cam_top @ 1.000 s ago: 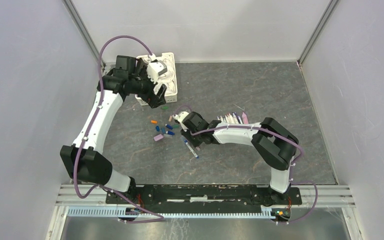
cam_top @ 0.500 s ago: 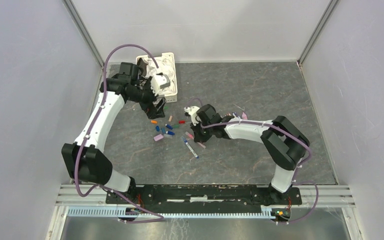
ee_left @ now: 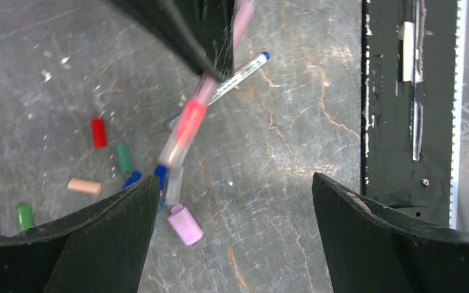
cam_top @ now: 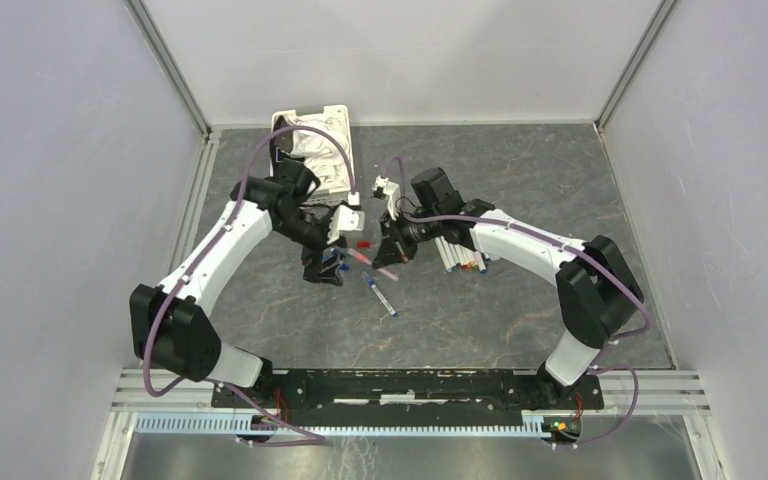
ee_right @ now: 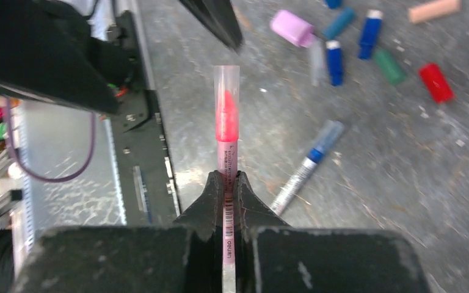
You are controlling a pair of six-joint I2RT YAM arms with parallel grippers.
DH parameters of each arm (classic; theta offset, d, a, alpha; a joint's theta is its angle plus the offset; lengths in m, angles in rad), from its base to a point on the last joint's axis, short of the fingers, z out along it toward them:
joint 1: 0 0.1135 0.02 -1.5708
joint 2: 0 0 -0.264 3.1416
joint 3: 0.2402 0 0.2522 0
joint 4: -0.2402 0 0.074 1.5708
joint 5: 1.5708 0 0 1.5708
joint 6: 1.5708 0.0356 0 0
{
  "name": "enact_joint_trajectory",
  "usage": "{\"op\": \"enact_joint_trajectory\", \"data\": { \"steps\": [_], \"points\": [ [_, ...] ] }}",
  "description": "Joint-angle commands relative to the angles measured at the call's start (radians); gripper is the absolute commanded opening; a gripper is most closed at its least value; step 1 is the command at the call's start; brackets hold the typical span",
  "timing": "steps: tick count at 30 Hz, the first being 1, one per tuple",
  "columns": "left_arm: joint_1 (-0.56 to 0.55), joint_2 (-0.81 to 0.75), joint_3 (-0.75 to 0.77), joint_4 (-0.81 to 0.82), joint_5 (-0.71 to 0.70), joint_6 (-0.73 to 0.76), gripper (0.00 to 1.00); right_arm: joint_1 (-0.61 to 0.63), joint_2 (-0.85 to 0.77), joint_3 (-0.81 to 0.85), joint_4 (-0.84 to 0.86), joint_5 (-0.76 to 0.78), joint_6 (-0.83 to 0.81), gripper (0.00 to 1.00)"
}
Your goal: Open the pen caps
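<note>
My right gripper [ee_right: 228, 183] is shut on a pink pen [ee_right: 226, 152] whose clear cap with a red inside [ee_right: 226, 101] points away from it. In the top view the right gripper [cam_top: 390, 250] holds this pen above the floor. My left gripper [cam_top: 322, 265] is open and empty [ee_left: 235, 238], just left of the pen's capped end. Loose pen caps lie under it: red [ee_left: 99, 132], green [ee_left: 124, 157], peach [ee_left: 84, 185] and lilac [ee_left: 185, 224]. The right wrist view shows them too: lilac [ee_right: 292, 28], blue [ee_right: 334, 62], green [ee_right: 389, 66], red [ee_right: 435, 82].
A blue-tipped white pen [cam_top: 381, 297] lies on the grey floor near the caps. A row of white pens [cam_top: 457, 257] lies under the right forearm. A white slotted basket [cam_top: 343, 110] with cloth stands at the back left. The black rail runs along the near edge.
My left gripper has come down from the basket to just above the loose caps. My right wrist has swung back and now holds the pink pen out towards the left gripper.
</note>
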Motion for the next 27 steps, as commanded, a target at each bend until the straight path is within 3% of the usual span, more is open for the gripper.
{"op": "enact_joint_trajectory", "data": {
  "steps": [1, 8, 15, 20, 22, 25, 27],
  "points": [
    [-0.062, -0.03, -0.018, 0.005, -0.014, 0.082, 0.97, 0.006, 0.02, 0.065, -0.012, -0.217, 0.001, 0.0],
    [-0.101, -0.013, -0.022, 0.048, -0.024, 0.068, 0.87, 0.007, 0.037, 0.093, -0.017, -0.256, 0.012, 0.0],
    [-0.14, 0.013, -0.016, 0.044, -0.028, 0.072, 0.54, 0.007, 0.057, 0.111, -0.011, -0.265, 0.029, 0.0],
    [-0.158, 0.035, -0.005, 0.004, -0.062, 0.102, 0.2, 0.007, 0.061, 0.102, 0.017, -0.27, 0.052, 0.0],
    [-0.157, 0.042, 0.004, -0.004, -0.075, 0.106, 0.04, 0.006, 0.069, 0.098, 0.03, -0.27, 0.068, 0.15],
    [-0.16, 0.039, 0.013, -0.006, -0.075, 0.109, 0.02, 0.017, 0.095, 0.095, 0.06, -0.272, 0.108, 0.3],
    [-0.162, 0.04, 0.022, -0.007, -0.076, 0.11, 0.02, 0.026, 0.125, 0.109, 0.063, -0.287, 0.116, 0.31]
  ]
}}
